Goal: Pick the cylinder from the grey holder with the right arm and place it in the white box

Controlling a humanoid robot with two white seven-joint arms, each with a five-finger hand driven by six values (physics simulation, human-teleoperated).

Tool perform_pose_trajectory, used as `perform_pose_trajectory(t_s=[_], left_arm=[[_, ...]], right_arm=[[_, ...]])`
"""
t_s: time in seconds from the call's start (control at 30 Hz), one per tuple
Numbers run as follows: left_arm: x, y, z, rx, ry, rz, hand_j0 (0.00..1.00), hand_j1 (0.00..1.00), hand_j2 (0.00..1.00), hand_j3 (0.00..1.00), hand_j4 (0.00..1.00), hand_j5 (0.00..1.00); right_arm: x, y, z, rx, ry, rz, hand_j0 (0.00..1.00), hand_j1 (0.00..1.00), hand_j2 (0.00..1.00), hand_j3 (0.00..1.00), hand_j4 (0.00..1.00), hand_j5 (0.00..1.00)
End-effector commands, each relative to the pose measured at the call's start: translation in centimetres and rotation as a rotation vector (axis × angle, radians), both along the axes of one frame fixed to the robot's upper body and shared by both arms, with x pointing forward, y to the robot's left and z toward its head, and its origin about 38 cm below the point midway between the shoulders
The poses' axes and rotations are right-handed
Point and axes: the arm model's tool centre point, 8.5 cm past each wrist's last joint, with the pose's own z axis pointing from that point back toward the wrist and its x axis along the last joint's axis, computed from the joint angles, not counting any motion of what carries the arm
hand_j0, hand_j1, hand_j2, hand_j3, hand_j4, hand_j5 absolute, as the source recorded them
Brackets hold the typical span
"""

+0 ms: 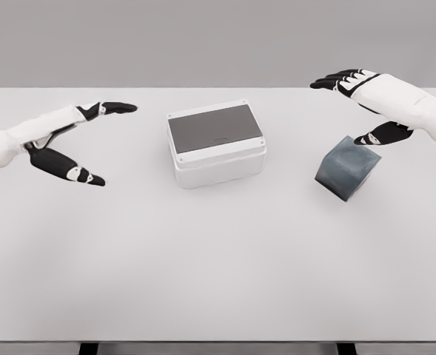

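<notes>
The white box (216, 164) stands at the table's middle, showing a flat dark grey cover with a faint curved mark near its front edge. I cannot make out a cylinder as a separate object anywhere. The grey holder (346, 168) sits to the right of the box, tipped on an edge. My right hand (354, 109) hovers just above and behind the holder, open and holding nothing; its fingers (342, 78) point left and its thumb (380, 136) is close to the holder's top corner. My left hand (106, 144) rests open at the left, well away from the box.
The white table (218, 266) fills the view, with its front edge near the bottom of the picture and a grey wall behind it. Nothing else stands on it besides the box and the holder.
</notes>
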Motion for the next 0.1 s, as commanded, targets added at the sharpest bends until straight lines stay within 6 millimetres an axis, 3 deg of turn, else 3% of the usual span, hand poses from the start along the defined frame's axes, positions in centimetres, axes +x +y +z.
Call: perform_pose_trajectory(t_s=[0.0, 0.07], left_arm=[[-1.02, 2.56, 1.63, 0.085, -0.051, 0.006, 1.0, 1.0, 1.0, 1.0, 1.0, 1.0], [-1.22, 2.78, 1.13, 0.092, -0.038, 0.01, 1.0, 1.0, 1.0, 1.0, 1.0, 1.0]], right_arm=[[0.01, -0.03, 0.04, 0.004, 0.002, -0.002, 1.0, 1.0, 1.0, 1.0, 1.0, 1.0], [0.01, -0.03, 0.04, 0.004, 0.002, -0.002, 1.0, 1.0, 1.0, 1.0, 1.0, 1.0]])
